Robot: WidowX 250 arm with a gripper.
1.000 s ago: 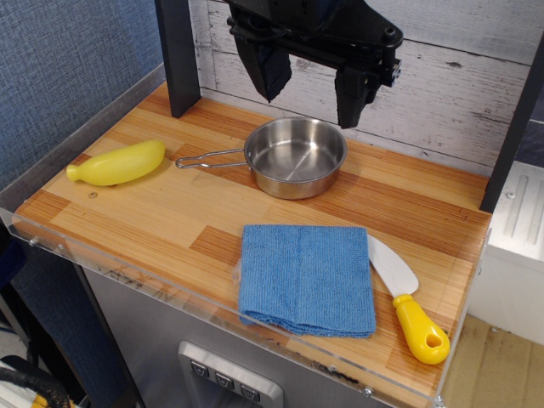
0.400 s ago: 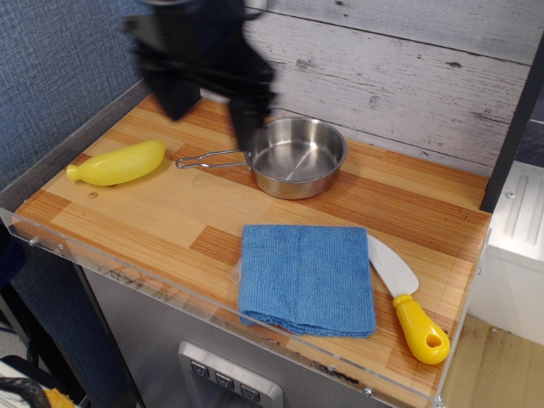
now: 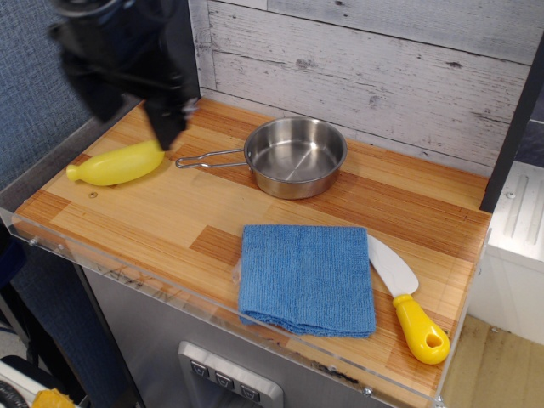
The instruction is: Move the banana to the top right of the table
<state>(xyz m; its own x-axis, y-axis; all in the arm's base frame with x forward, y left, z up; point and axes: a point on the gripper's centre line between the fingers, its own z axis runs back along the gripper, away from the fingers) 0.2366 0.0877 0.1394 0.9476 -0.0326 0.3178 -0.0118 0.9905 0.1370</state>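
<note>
The pale-yellow banana (image 3: pixel 116 164) lies on its side at the left part of the wooden table (image 3: pixel 170 212), neck end pointing left. My black gripper (image 3: pixel 133 110) hangs over the banana, blurred with motion. Its two fingers (image 3: pixel 164 124) are spread apart with nothing between them. The right finger's tip is over the banana's right end in the view; I cannot tell whether it touches.
A steel pan (image 3: pixel 294 156) with a wire handle stands at the back middle, right of the banana. A folded blue cloth (image 3: pixel 306 277) lies at the front. A white-bladed spatula with a yellow handle (image 3: pixel 410 303) lies at the front right. A dark post (image 3: pixel 183 51) rises behind my gripper.
My gripper has swept from above the pan leftward across the table and down, and now hangs over the banana. The banana, pan, cloth and spatula have not moved.
</note>
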